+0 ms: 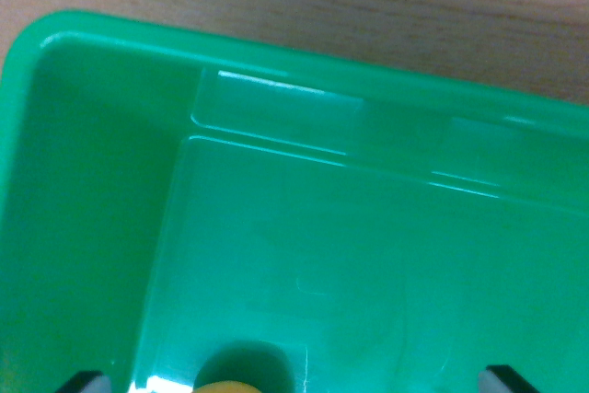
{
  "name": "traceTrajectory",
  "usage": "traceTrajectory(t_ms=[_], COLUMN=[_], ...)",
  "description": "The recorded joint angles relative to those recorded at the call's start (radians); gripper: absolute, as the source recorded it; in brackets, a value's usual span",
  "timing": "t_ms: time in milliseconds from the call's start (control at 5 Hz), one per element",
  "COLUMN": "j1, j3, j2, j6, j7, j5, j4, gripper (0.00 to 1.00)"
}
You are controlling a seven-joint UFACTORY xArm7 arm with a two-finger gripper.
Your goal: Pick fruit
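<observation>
a: what fills the wrist view?

b: a bright green plastic bin (101,52), seen from above and close up. its rounded rim curves around the upper left corner and runs across the top, sloping down toward the wrist view's right. the inner walls drop to a smooth, glossy floor with faint moulded ridges near the far wall and a few streaks of reflected light.

a: what is outside the bin?

b: a wooden tabletop (386,6), pale brown with darker grain, shows as a band along the top edge.

a: where is the fruit?

b: at the very bottom edge, a little left of centre, a small yellow-orange rounded shape (227,386) pokes into the frame. only its top shows, so i cannot tell what kind of fruit it is. a dark shadow sits on the bin floor just above it.

a: and the gripper (293,388)?

b: two dark fingertips (85,381) peek in at the bottom corners, one at the left and one at the right, well apart. the jaws stand wide. the yellow shape lies between them, nearer the left one and touching neither.
</observation>
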Motion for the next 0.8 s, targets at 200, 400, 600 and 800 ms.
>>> traceTrajectory(t_ms=[200, 400, 600, 800], j1=[0.0, 0.0069, 0.0069, 0.0136], j3=[0.0, 0.007, 0.007, 0.015], j2=[0.0, 0.013, 0.013, 0.026], j6=[0.0, -0.046, -0.046, -0.09], j7=[0.0, -0.005, -0.005, -0.01], j5=[0.0, -0.0025, -0.0025, -0.0049], j4=[0.0, -0.042, -0.042, -0.083], gripper=[0.0, 0.0, 0.0, 0.0])
